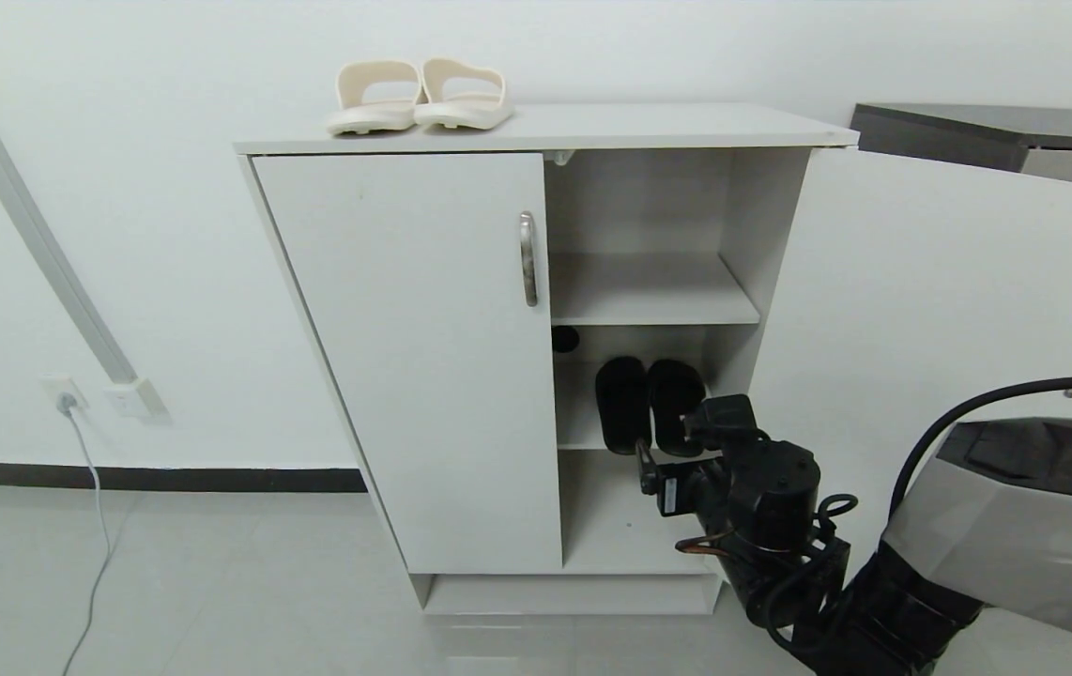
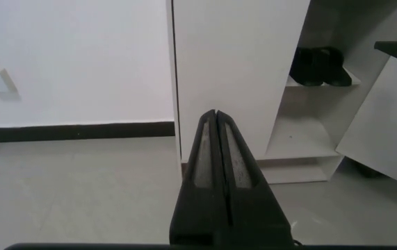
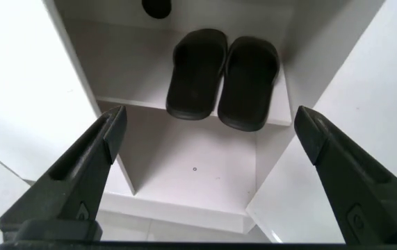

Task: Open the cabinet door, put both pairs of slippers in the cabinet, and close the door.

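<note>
White wall, pale floor, and the cabinet [image 1: 649, 127] at frame centre with its right door [image 1: 949, 310] open. The black slippers [image 1: 649, 399] sit on the middle shelf. The cream slippers [image 1: 419, 96] rest on the cabinet's top, upper left of centre. My right pincer [image 3: 210, 117] hangs spread wide and empty just before the black pair; my left pincer [image 2: 215, 121] is pressed together. I judge one pair stowed, so next I must reach up for the cream pair.

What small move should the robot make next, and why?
Probably draw the right end effector back from the middle shelf and raise it toward the cream open-toe slippers on the white cabinet top: its jaws stand open and empty, the black slide slippers already lie inside, and the cream pair is still outside.
</note>
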